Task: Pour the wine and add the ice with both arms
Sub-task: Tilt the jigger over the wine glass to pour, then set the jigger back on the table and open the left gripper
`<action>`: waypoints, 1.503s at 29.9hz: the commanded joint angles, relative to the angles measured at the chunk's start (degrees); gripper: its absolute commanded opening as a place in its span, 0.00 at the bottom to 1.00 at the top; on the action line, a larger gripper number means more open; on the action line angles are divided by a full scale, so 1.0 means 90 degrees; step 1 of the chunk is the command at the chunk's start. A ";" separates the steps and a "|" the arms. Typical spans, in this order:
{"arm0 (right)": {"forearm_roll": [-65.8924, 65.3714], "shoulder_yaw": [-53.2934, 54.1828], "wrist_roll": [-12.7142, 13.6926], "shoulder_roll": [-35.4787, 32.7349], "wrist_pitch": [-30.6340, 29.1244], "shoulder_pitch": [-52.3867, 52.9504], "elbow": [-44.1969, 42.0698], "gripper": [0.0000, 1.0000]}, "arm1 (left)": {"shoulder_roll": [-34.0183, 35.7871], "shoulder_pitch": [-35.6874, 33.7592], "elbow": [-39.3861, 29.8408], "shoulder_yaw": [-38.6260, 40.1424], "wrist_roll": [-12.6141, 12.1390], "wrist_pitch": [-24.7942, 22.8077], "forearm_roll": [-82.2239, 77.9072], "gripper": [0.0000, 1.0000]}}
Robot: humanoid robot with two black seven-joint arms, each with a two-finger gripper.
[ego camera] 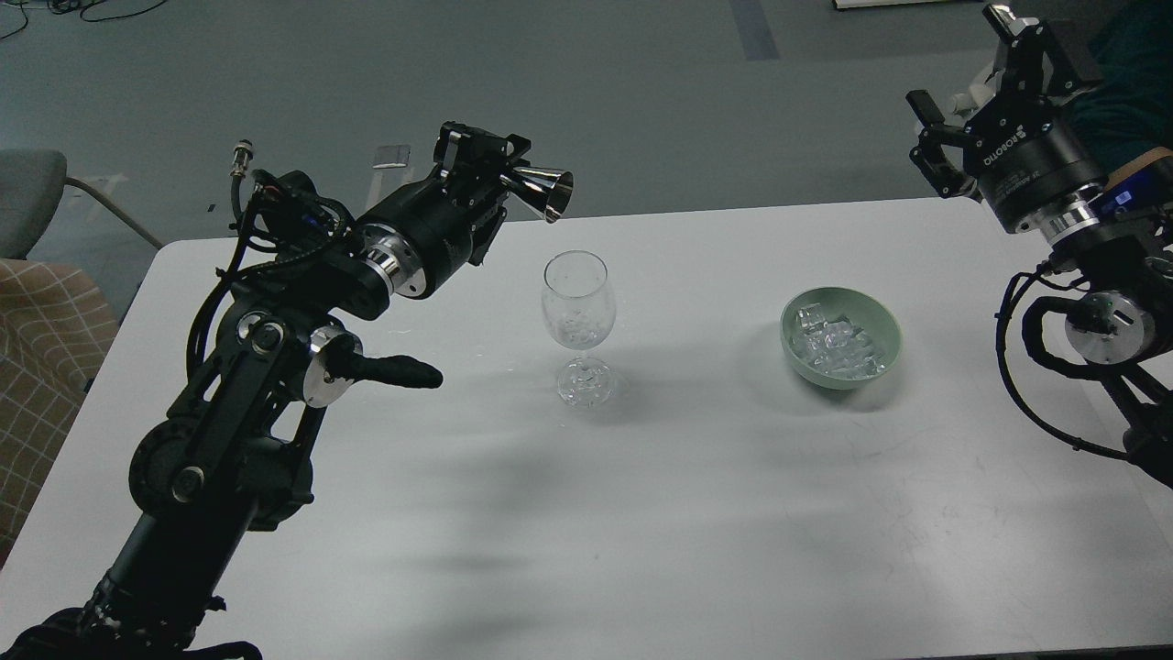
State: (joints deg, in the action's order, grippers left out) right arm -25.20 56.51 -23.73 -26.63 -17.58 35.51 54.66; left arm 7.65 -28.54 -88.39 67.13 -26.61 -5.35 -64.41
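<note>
A clear wine glass (577, 316) stands upright at the table's middle. My left gripper (499, 174) is shut on a shiny metal jigger (547, 188), held on its side up and left of the glass rim, mouth toward the right. No stream of wine shows now. A pale green bowl (884, 325) to the right of the glass holds several clear ice cubes (836, 346). My right gripper (976, 87) is open and empty, raised beyond the table's far right corner, well apart from the bowl.
The white table (641, 495) fills the lower and middle part of the view. A grey chair and a checked cushion (41, 348) stand past its left edge. My left arm's elbow handle (389, 369) sticks out over the table left of the glass.
</note>
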 commanded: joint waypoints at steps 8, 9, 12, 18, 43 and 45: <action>-0.0003 0.0000 0.0000 0.0010 0.0000 0.0000 0.0000 1.00 | 0.0126 -0.0110 -0.0101 -0.0125 -0.0051 0.0038 -0.0285 0.00; -0.0003 0.0000 0.0000 0.0010 0.0000 0.0000 0.0000 1.00 | 0.0116 -0.0110 -0.0100 -0.0086 -0.0061 0.0076 -0.0130 0.00; -0.0003 0.0000 0.0000 -0.0009 0.0000 0.0000 0.0000 1.00 | 0.0116 -0.0042 -0.0100 0.0371 -0.0149 0.0378 0.1437 0.00; 0.0007 0.0000 0.0000 0.0010 0.0000 0.0000 0.0000 1.00 | 0.0117 0.0221 -0.0100 0.1455 -0.0140 0.1004 0.3852 0.00; -0.0003 -0.0010 0.0000 0.0059 0.0010 -0.0029 0.0000 1.00 | -0.0850 0.2781 0.1051 0.3977 0.0124 -0.0176 0.5770 0.14; -0.0003 -0.0019 0.0000 0.0049 0.0010 -0.0039 0.0000 1.00 | -0.0850 0.2830 0.1208 0.3967 0.0124 -0.0323 0.5722 0.16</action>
State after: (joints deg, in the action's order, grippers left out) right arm -25.23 56.36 -23.73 -26.10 -17.50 35.27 54.67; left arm 0.00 -3.73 -79.37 102.93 -25.64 -6.63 -12.48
